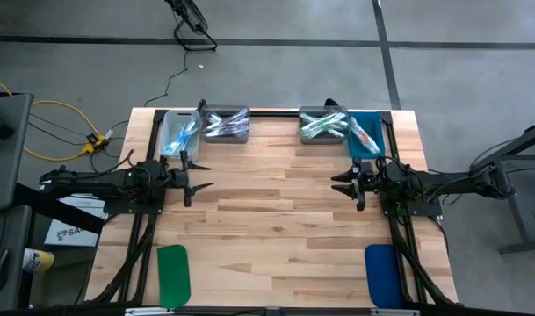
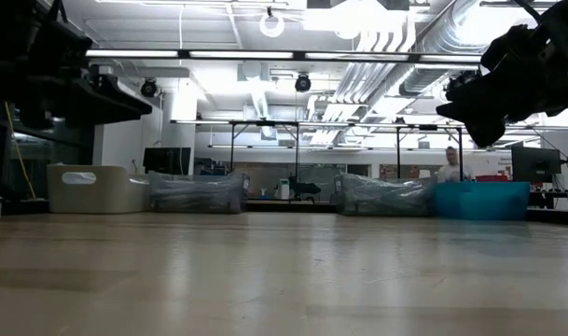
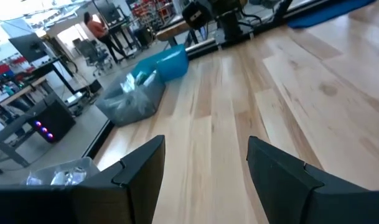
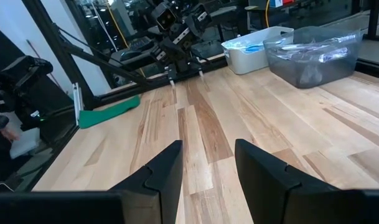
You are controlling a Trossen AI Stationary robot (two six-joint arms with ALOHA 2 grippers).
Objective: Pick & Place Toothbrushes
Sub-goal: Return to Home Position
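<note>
Toothbrushes sit binned at your twelve o'clock; left end effector and right end effector hang wide, empty.

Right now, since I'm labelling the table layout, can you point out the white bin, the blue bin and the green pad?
white bin (image 2: 88,191), low view, middle of its near wall.
blue bin (image 2: 484,202), low view, middle of its near wall.
green pad (image 1: 173,274), high view, its middle.

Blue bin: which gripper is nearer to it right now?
Right. The right gripper hovers close by the blue bin; the left gripper is across the table.
</note>
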